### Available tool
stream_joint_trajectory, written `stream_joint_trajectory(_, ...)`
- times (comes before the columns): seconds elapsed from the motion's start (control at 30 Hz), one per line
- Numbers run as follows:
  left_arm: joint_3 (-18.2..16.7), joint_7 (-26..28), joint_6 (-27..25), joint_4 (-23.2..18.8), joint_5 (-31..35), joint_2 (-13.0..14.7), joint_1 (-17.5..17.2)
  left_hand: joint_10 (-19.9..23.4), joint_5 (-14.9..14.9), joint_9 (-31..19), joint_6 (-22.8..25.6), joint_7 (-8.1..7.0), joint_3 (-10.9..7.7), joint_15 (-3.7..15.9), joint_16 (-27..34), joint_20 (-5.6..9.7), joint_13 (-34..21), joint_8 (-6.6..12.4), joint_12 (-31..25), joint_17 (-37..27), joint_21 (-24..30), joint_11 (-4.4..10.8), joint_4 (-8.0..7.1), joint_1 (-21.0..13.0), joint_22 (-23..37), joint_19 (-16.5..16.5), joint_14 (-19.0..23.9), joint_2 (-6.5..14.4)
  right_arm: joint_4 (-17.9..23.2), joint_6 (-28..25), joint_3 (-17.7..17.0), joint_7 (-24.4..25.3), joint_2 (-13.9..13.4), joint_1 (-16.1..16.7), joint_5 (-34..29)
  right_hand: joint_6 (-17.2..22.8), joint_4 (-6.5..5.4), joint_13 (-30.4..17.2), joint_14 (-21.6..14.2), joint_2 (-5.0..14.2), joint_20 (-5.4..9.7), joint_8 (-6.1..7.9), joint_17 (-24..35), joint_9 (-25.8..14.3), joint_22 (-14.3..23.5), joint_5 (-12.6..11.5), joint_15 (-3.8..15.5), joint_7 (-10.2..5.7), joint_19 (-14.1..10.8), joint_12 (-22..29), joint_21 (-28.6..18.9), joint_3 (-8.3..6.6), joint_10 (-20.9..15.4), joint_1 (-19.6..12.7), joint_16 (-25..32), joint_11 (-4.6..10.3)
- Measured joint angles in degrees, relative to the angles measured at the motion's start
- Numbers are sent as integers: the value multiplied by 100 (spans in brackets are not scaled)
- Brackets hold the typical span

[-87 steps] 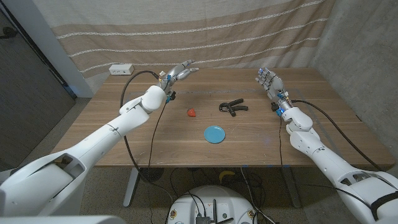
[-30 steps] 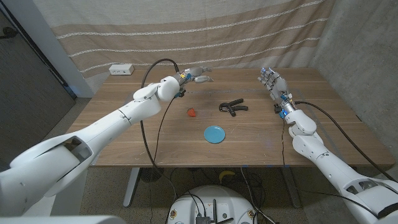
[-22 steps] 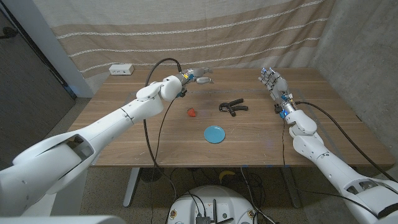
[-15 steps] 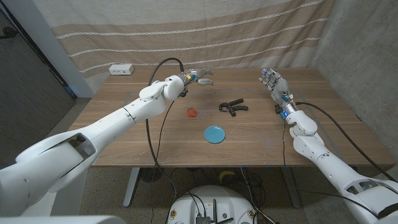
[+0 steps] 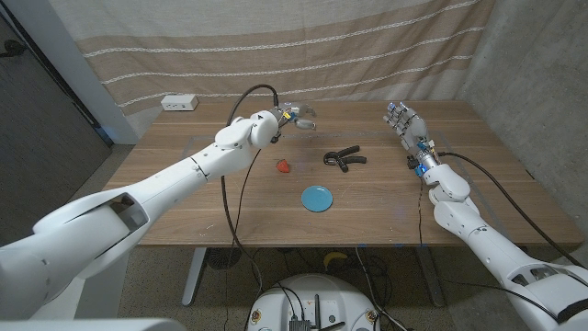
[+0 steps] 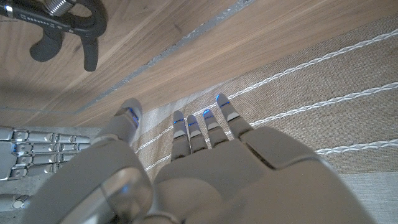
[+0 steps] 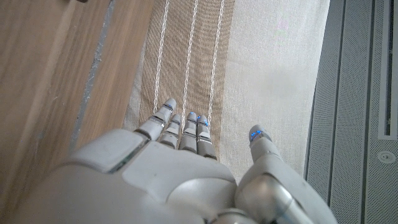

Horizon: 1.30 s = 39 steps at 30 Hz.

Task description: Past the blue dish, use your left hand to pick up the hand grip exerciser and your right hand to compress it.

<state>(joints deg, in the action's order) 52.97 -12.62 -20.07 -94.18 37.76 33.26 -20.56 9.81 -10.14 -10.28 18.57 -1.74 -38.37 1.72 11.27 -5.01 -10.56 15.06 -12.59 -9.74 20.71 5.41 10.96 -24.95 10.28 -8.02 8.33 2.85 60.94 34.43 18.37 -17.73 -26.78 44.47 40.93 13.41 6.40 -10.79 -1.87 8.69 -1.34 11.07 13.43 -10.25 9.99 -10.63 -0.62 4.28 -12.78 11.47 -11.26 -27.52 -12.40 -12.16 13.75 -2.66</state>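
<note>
Your left hand has swung right across the far side of the table since the earlier frames, and now hovers spread and empty, short of the hand grip exerciser. The exerciser lies past the blue dish, cut off at your left wrist view's edge. Your right hand stands spread, empty, near the right edge.

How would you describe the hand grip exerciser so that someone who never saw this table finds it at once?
Start at the wooden table and find the round blue dish near its middle. Just past the dish, toward the curtain, lies the hand grip exerciser. It is black with two spread handles joined at a metal spring, unlike the small red object to its left.
</note>
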Motion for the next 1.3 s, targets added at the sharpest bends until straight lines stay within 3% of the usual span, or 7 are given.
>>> stream_joint_trajectory(0.57,296,-351,-258,22,626,-140,136,198,0,-28,452,-100,1,2,-40,23,1,108,0,0,-88,75,-1,-439,-15,-82,59,-229,44,5,-37,-14,-35,53,23,-1,0,0,-20,0,1,0,0,0,0,0,-21,0,0,0,0,0,-21,0,38,22)
stream_joint_trajectory(1.1,431,-549,-228,243,851,-278,211,432,0,-27,970,-91,50,33,-39,83,2,264,0,1,-165,103,4,-904,0,-184,90,-482,92,-31,-43,-1,-67,80,26,61,0,0,-40,0,1,0,0,0,0,0,-41,0,1,0,0,0,-61,0,38,0)
stream_joint_trajectory(1.3,455,-532,-149,332,860,-331,216,627,40,-26,1205,-20,131,52,-39,93,2,309,-35,1,-205,155,-2,-1048,0,-235,216,-552,93,-46,-42,-1,-70,79,25,126,0,0,-40,0,1,0,0,0,0,0,-40,4,1,0,0,0,-61,0,38,0)
